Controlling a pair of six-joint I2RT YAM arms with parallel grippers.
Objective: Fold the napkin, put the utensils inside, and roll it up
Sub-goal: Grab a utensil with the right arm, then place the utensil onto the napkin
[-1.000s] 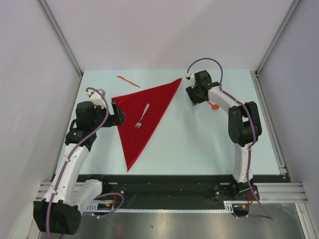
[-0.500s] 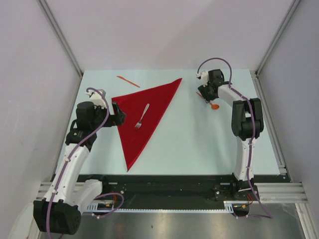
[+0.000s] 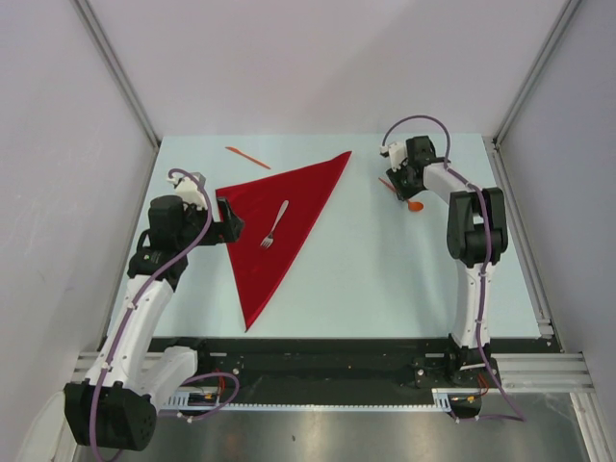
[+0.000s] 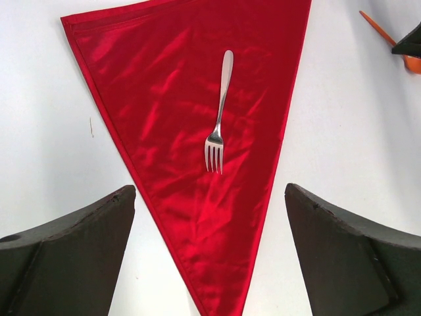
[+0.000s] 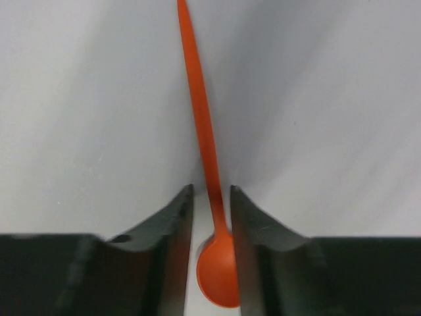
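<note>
Left gripper (image 3: pixel 229 222) is held wide open at 9 o'clock of the triangular napkin (image 3: pixel 298 192), on which the fork (image 3: pixel 273 224) is laid, the knife (image 3: pixel 247 157) is seen at 11 o'clock, and the spoon (image 5: pixel 200 118) at 2 o'clock is straddled, untouched, by the narrowly parted right gripper (image 5: pixel 210 194).

Both arms have white shell links and black joint housings: left arm (image 3: pixel 144 313), right arm (image 3: pixel 469 308). A purple cable (image 3: pixel 414 118) runs along each, looping free above the wrist and again near the black base block. There's a small white part on top of each wrist, maybe a connector; too small to tell. Left gripper (image 4: pixel 209 191): fingers (image 4: pixel 72 257) matte black, wedge-shaped, faceted. Right gripper (image 5: pixel 210 189): fingers (image 5: pixel 164 250) the same dark plastic with bevelled inner edges, and a small round recess on one.
</note>
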